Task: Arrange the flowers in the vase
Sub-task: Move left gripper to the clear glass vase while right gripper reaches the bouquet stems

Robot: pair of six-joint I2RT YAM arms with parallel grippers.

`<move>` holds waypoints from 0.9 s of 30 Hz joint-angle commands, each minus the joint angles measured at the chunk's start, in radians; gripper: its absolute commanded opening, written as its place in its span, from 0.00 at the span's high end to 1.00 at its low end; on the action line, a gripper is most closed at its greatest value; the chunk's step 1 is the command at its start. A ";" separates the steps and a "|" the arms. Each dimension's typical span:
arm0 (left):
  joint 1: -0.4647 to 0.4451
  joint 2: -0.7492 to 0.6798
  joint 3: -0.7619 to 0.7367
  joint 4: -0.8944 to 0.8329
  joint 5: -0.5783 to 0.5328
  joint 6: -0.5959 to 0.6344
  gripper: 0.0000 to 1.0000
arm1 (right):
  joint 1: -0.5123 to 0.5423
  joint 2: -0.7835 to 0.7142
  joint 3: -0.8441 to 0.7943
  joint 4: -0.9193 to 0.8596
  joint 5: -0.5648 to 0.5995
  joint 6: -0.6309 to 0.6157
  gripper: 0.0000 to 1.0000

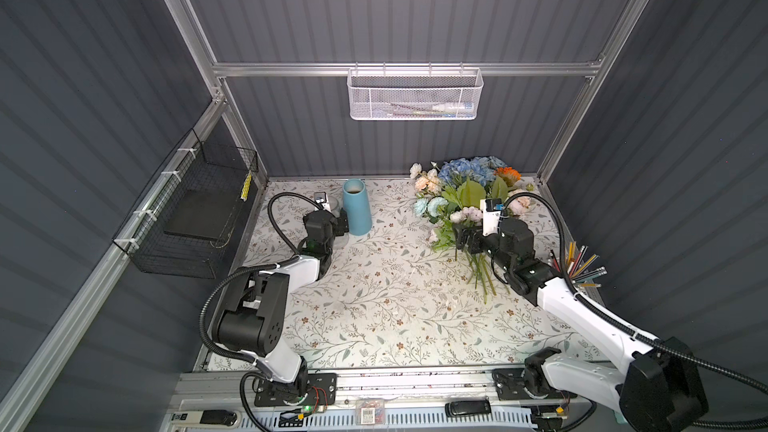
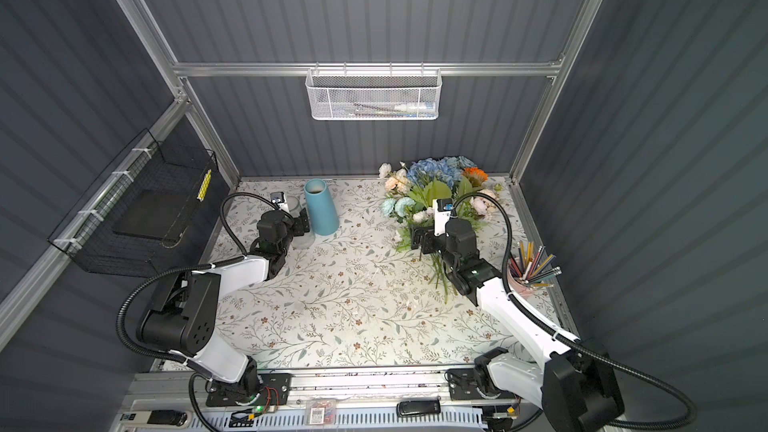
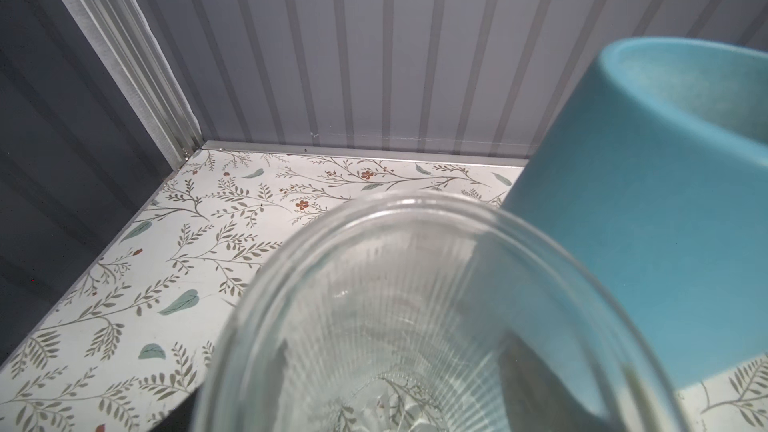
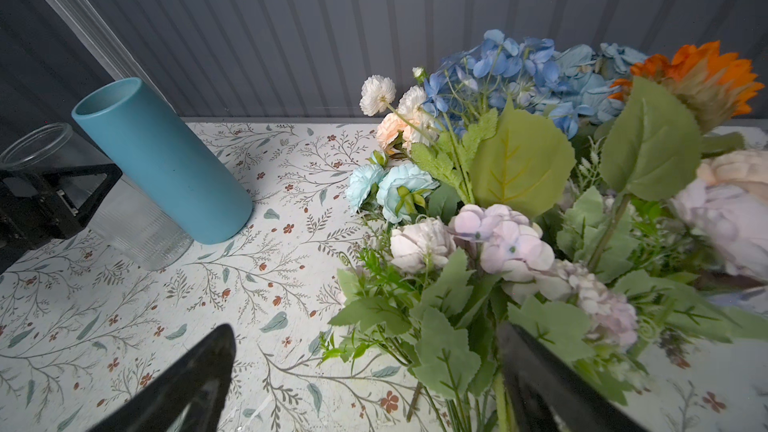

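From here, the floral worktop (image 1: 374, 305) fills the middle of both top views. The flowers (image 1: 467, 195) lie bunched at its upper right, heads toward the back wall and stems trailing down the frame. The blue vase (image 1: 357, 209) stands upright at the top, left of centre, with a ribbed glass vase (image 3: 395, 305) just beside it. My left hand (image 1: 338, 222) straddles the glass vase; I cannot tell whether it is pinching. My right hand (image 4: 363, 334) hangs over the stems, fingers wide apart, clamping nothing. A pencil cup (image 1: 577, 270) sits at the right edge.
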 commanded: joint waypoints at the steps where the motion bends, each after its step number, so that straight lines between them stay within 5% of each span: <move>1: 0.005 0.005 0.022 0.043 -0.007 0.022 0.24 | 0.006 -0.039 -0.003 0.030 0.035 -0.021 0.01; 8: 0.005 -0.059 -0.018 0.030 -0.017 0.038 0.53 | 0.005 -0.041 -0.003 0.024 0.047 -0.022 0.01; 15: 0.004 -0.196 -0.066 -0.061 -0.030 0.008 1.00 | 0.005 -0.027 0.014 0.013 0.048 0.021 0.01; 21: -0.012 -0.321 -0.106 -0.159 0.047 -0.119 1.00 | 0.000 -0.013 0.048 -0.082 0.107 0.015 0.01; 27: -0.124 -0.415 -0.109 -0.296 0.040 -0.189 1.00 | -0.031 -0.012 0.091 -0.218 0.185 0.054 0.01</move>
